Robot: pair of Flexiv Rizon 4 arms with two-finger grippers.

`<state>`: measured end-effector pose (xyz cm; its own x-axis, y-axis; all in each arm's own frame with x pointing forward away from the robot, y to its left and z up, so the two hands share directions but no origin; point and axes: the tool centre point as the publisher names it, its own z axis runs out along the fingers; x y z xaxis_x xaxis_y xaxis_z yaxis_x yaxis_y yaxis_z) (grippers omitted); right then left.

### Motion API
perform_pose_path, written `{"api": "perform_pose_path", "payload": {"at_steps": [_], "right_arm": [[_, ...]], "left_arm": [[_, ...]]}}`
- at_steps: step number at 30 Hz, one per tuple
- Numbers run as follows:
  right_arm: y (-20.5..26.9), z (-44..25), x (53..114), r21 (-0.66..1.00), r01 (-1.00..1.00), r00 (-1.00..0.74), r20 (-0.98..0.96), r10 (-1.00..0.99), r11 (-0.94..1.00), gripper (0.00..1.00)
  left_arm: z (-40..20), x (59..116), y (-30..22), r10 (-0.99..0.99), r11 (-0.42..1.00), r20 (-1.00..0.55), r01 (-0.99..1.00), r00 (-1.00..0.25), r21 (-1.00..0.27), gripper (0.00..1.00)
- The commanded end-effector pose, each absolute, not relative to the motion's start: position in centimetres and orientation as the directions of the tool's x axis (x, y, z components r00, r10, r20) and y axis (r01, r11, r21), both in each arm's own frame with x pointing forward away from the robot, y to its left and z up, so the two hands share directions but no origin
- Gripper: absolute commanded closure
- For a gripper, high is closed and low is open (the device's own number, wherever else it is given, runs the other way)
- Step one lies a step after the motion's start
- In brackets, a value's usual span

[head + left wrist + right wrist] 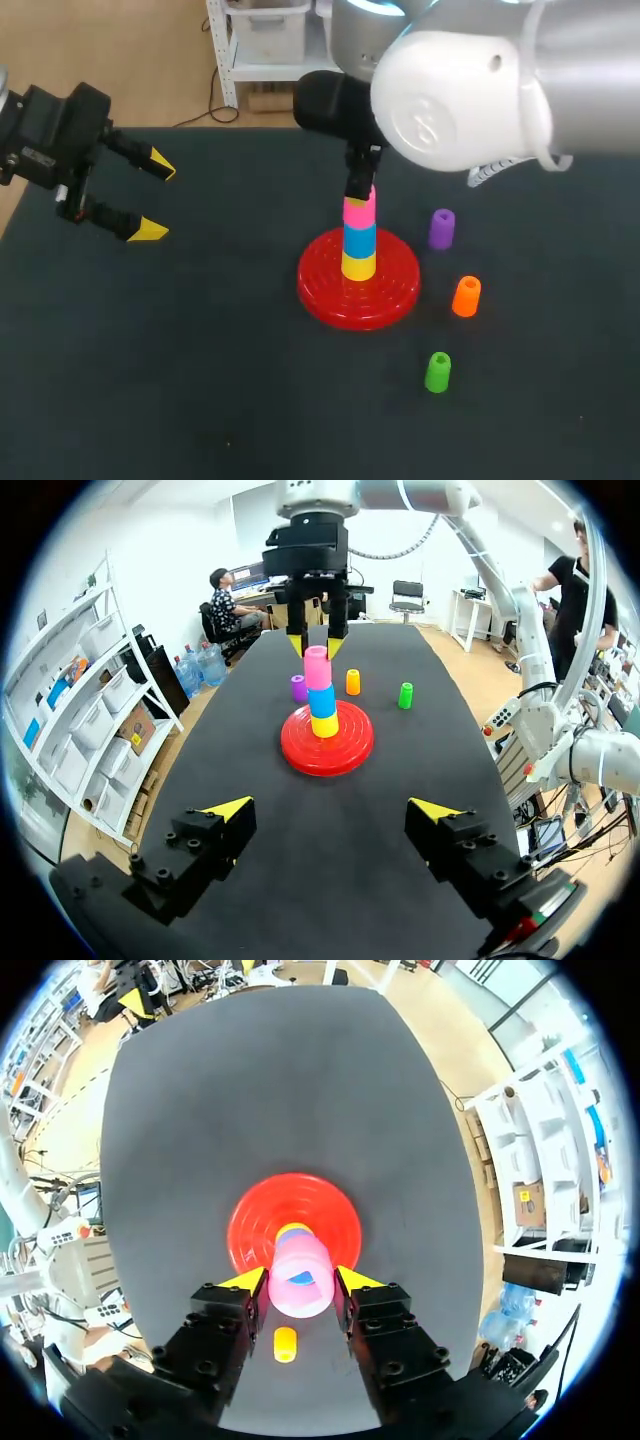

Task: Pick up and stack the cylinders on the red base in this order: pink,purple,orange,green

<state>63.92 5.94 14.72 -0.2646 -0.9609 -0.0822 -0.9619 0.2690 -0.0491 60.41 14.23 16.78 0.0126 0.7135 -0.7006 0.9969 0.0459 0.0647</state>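
On the red base (325, 292) stands a stack of a yellow cylinder (359, 265), a blue one (359, 239) and the pink cylinder (358, 212) on top. My right gripper (360, 196) comes down from above, shut on the pink cylinder (298, 1285), one yellow tip at each side of it. On the table to the right of the base stand the purple cylinder (441, 229), the orange cylinder (466, 296) and the green cylinder (438, 372). My left gripper (155, 198) hangs open and empty at the far left, well away from the base (300, 755).
The dark table top (180, 380) is bare to the left of and in front of the base. The right arm's large white housing (460, 90) hangs over the back right of the table. The three loose cylinders stand upright and apart from each other.
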Motion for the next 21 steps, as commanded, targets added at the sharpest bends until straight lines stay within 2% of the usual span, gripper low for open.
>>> {"api": "perform_pose_path", "payload": {"at_steps": [1, 21], "right_arm": [[6.3, 14.4, 64.6, -0.046, -0.962, -0.264, -0.074, -0.962, 0.268, 0.87], [5.8, 14.2, 63.7, -0.025, -0.963, -0.265, -0.085, -0.961, 0.268, 0.84]], "left_arm": [[16.7, 60.3, 14.3, 0.712, 0.046, -0.702, 0.997, 0.015, 0.068, 0.00], [16.7, 60.3, 14.3, 0.712, 0.046, -0.702, 0.997, 0.015, 0.068, 0.00]]}}
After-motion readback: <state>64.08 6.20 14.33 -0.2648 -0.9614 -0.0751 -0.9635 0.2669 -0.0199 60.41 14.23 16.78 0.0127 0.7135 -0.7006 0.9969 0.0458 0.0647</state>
